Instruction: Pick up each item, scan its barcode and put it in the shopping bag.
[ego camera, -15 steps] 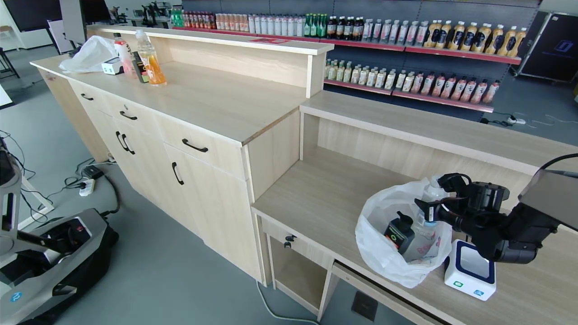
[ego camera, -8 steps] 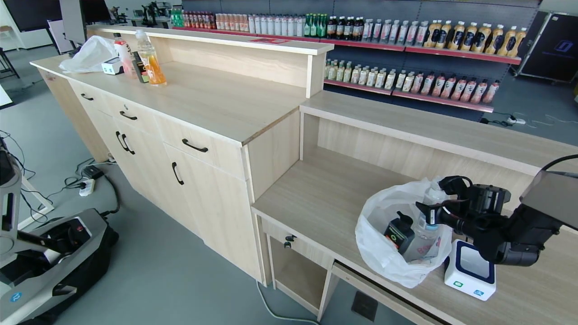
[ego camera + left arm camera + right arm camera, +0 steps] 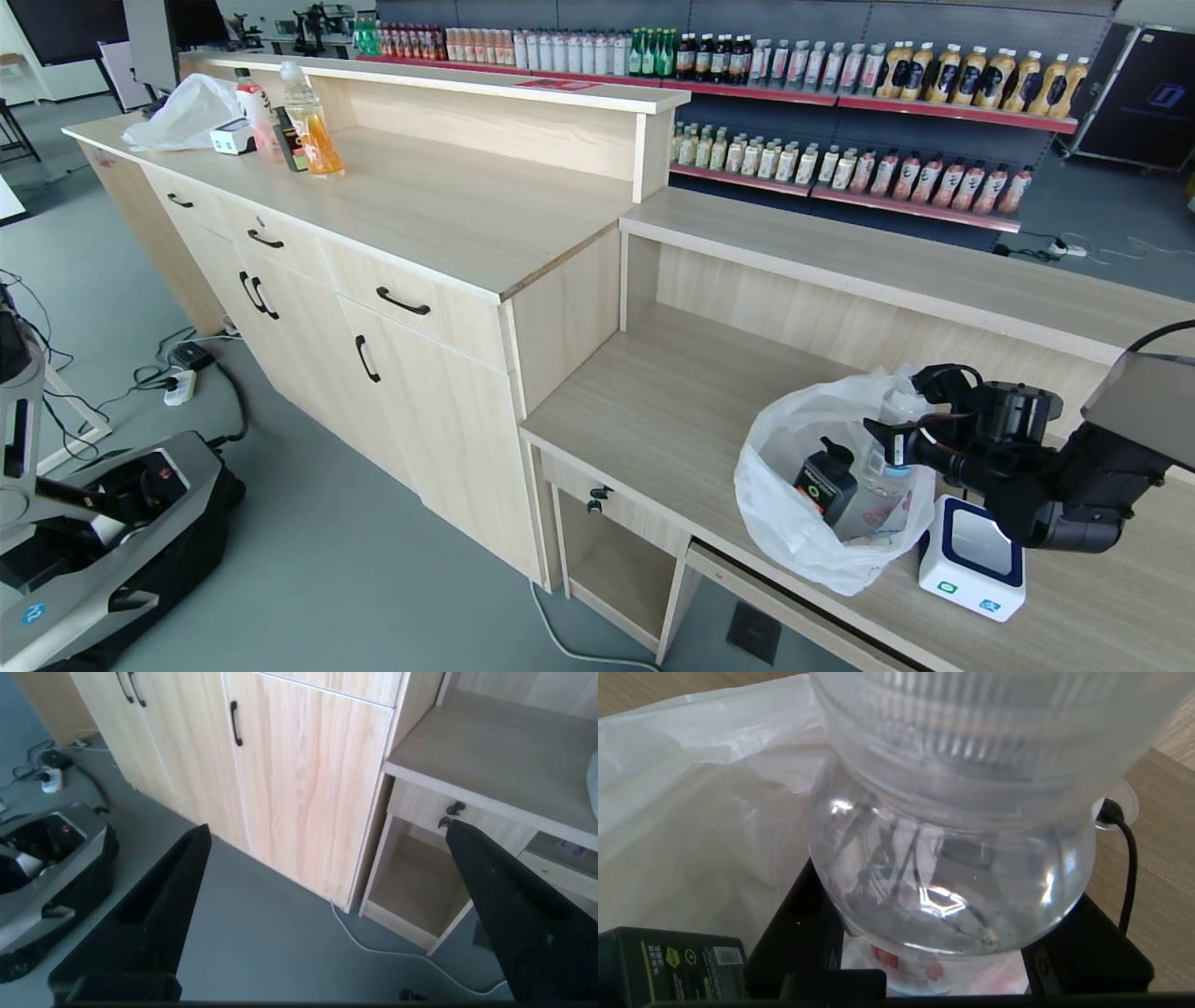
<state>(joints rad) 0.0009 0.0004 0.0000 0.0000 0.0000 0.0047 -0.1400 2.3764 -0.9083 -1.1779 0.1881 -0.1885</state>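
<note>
Right gripper (image 3: 896, 407) grips bottle (image 3: 876, 471) — inside shopping bag (image 3: 784, 525).

Checkout trial: the robot's right arm (image 3: 1064, 499) is matte black, built of rounded cylindrical housings, with a flat silver-grey panel (image 3: 1139, 411) over its upper link. A thin black cable (image 3: 1158, 331) arcs above it. More black wiring (image 3: 943, 375) loops over the right gripper (image 3: 896, 406), whose near finger carries a small white tag (image 3: 902, 450). The left gripper (image 3: 327, 835) has two plain black fingers (image 3: 159, 915), broad at the base and narrowing to blunt tips.
</note>
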